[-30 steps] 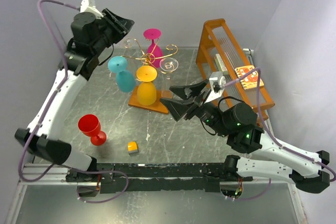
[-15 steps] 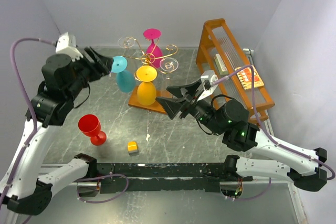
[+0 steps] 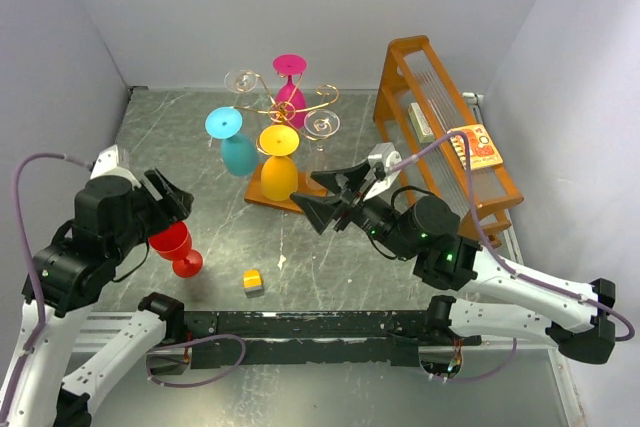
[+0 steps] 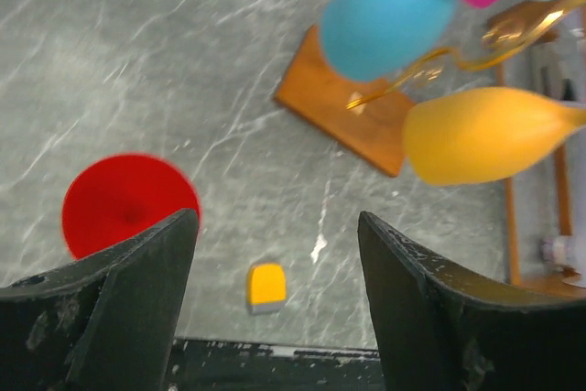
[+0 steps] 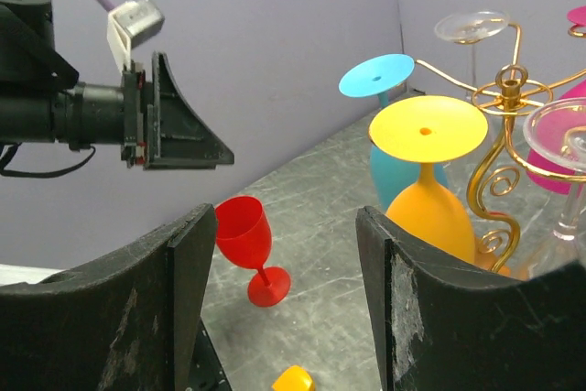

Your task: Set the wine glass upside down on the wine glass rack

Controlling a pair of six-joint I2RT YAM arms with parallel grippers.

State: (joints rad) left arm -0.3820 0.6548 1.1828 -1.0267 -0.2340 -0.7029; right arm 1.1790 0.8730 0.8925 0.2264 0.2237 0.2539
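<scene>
A red wine glass (image 3: 178, 247) stands upright on the table at the front left. It also shows in the left wrist view (image 4: 124, 203) and the right wrist view (image 5: 245, 235). My left gripper (image 3: 172, 197) is open and empty, just above and behind the red glass. The wine glass rack (image 3: 287, 105), a gold wire tree on a wooden base (image 3: 300, 203), stands at the back centre. Blue (image 3: 234, 145), yellow (image 3: 279, 165), pink (image 3: 291, 82) and clear glasses hang on it upside down. My right gripper (image 3: 308, 197) is open and empty beside the base, facing the red glass.
A small yellow block (image 3: 253, 281) lies near the front edge, right of the red glass. A tall orange slatted wooden frame (image 3: 440, 117) stands at the back right with a box (image 3: 475, 147) on it. Grey walls close in on three sides.
My left arm has swung from the back beside the rack to the front left, ending over the red glass. My right gripper has shifted slightly left. The glasses have not moved.
</scene>
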